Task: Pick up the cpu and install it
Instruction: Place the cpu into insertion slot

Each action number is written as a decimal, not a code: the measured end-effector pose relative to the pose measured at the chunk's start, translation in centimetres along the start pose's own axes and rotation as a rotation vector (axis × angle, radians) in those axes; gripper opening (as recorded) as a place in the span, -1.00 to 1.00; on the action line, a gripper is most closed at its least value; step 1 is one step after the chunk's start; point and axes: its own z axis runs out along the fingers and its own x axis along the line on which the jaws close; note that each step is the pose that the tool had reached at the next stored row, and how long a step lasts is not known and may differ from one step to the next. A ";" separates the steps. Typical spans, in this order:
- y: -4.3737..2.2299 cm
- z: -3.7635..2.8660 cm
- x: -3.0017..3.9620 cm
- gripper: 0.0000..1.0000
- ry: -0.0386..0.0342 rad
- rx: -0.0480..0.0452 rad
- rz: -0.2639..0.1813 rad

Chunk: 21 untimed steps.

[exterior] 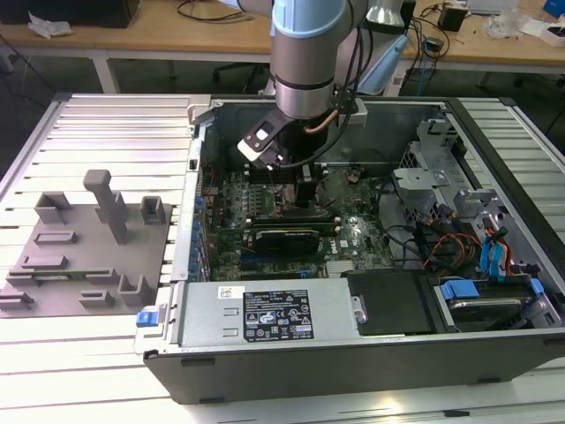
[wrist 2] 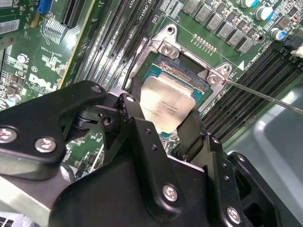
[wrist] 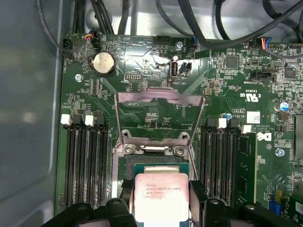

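Pickup done: pinching the cpu (wrist: 161, 194) in the pincer (wrist 2: 163, 124), holding it slightly tilted just over the open socket (wrist 2: 185, 72) on the motherboard (wrist: 227, 109). Not yet seated, seemingly, nor clamped under the raised frame (wrist: 161, 96).

The tabletop (exterior: 79, 362) is a silvery surface of long ribbed slats running across from the exterior view's left to its right, and two things rest directly on it. An open black computer case (exterior: 353, 375) lies on its side over the middle and the exterior view's right, its open face turned upward. Just beside the case, toward the exterior view's left, lies a flat grey fixture plate (exterior: 88, 265) carrying several low grey blocks and one upright post (exterior: 108, 205), with bare slats showing around it.
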 end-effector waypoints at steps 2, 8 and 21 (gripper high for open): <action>-0.01 0.07 0.09 0.09 0.0002 -0.0002 0.000; -0.13 0.57 0.32 0.09 -0.0007 -0.0001 0.000; -0.23 1.25 0.38 0.09 -0.0010 0.0000 0.000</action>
